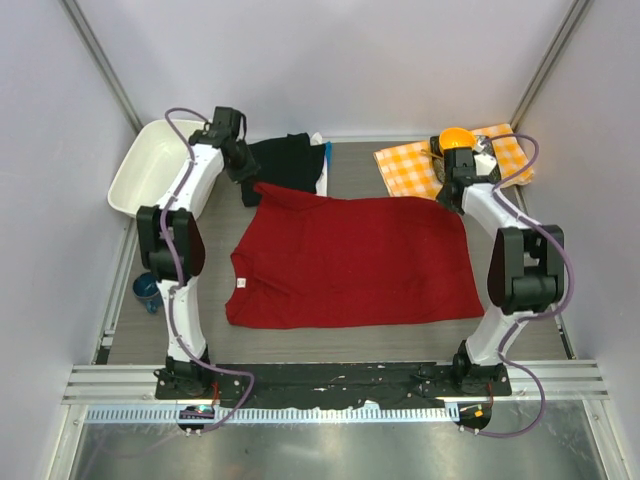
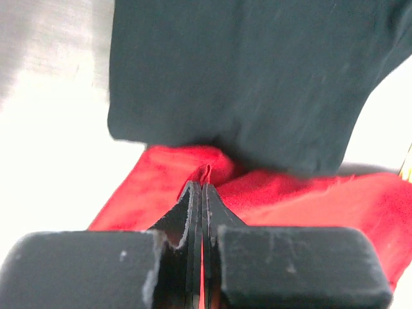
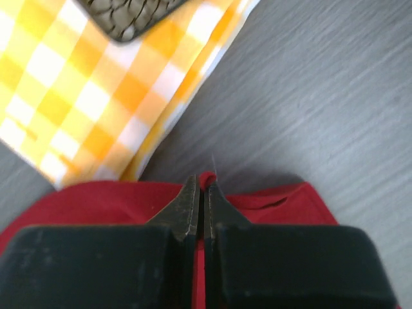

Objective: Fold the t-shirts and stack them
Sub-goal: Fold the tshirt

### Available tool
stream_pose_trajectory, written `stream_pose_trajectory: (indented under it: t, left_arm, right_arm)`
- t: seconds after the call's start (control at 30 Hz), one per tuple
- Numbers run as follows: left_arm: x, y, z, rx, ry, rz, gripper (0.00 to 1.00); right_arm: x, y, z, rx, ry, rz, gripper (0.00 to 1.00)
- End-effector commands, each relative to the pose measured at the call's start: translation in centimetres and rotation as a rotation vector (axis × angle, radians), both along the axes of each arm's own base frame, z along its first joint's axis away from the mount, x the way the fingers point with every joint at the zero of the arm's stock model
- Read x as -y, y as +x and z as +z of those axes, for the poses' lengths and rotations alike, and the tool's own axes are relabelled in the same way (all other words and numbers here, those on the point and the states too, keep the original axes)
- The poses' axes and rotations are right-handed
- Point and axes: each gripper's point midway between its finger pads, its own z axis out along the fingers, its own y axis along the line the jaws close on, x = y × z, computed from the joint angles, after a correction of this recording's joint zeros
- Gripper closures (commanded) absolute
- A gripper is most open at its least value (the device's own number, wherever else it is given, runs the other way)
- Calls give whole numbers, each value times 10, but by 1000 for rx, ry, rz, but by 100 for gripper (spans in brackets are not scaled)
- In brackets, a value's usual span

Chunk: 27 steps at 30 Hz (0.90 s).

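Note:
The red t-shirt (image 1: 350,260) lies spread across the middle of the table. My left gripper (image 1: 250,185) is shut on its far left corner, with red cloth (image 2: 270,193) pinched between the jaws. My right gripper (image 1: 452,200) is shut on its far right corner, where red cloth (image 3: 270,206) shows between the fingers. A folded black t-shirt (image 1: 285,160) lies at the back just beyond the left gripper and fills the top of the left wrist view (image 2: 244,77). A white edge (image 1: 320,165) shows at the right side of the black one.
A white tub (image 1: 150,165) stands at the back left. An orange-and-white checked cloth (image 1: 420,165) lies at the back right, with an orange thing (image 1: 457,137) on it; it also shows in the right wrist view (image 3: 84,84). A blue cup (image 1: 147,291) sits at the left edge.

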Motion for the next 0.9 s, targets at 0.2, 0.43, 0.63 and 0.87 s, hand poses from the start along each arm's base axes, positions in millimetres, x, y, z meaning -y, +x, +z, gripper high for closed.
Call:
stream_pose_trajectory:
  t: [0.2,0.43,0.63,0.87]
  left_arm:
    - [24,-89,73,176,8,-7,100]
    - [41,-174,62,166,42,-57,100]
    - [20,-224,60,196,32,-21,100]
    - [-2,-254,72,236,32,22,100]
  right_arm:
    - [-19,-68,69,106,-102,63,99]
    - [-11,-103,62,61,-125,48,99]
    - [-4,-134,51,7,-144,31,99]
    - [4,-162,39,-39,-166,8,99]
